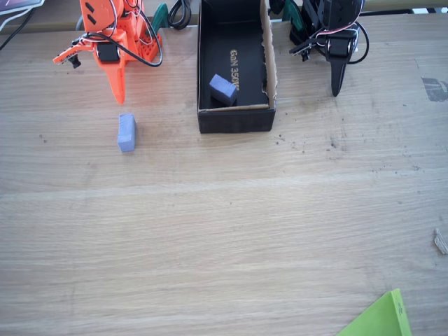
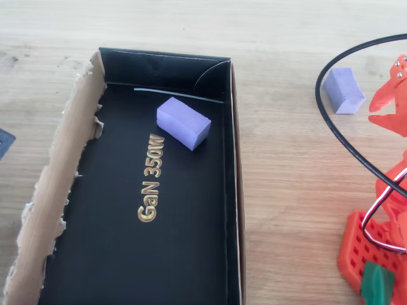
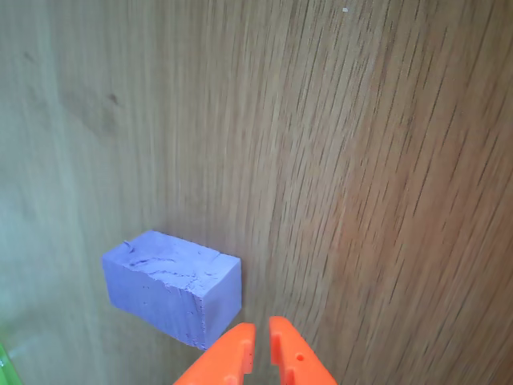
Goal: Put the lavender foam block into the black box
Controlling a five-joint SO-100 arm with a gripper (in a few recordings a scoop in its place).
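Note:
The lavender foam block [image 1: 127, 132] lies on the wooden table, left of the black box [image 1: 235, 119] in the fixed view. In the overhead view the lavender foam block [image 2: 344, 89] rests to the left of the black box [image 2: 234, 190]. My orange gripper [image 1: 119, 89] points down just above and behind the block, a short gap away. In the wrist view the gripper [image 3: 261, 341] is slightly open and holds nothing, its tips just right of the block [image 3: 172, 286]. A darker, squatter blue-purple block [image 2: 183, 122] sits inside the box near its end wall.
The box has a torn brown cardboard side [image 2: 60, 184] and gold lettering [image 2: 151, 178] on its floor. A green sheet corner [image 1: 381, 318] lies at the table's near right. Black cables [image 2: 343, 136] loop beside the orange arm base [image 2: 372, 251].

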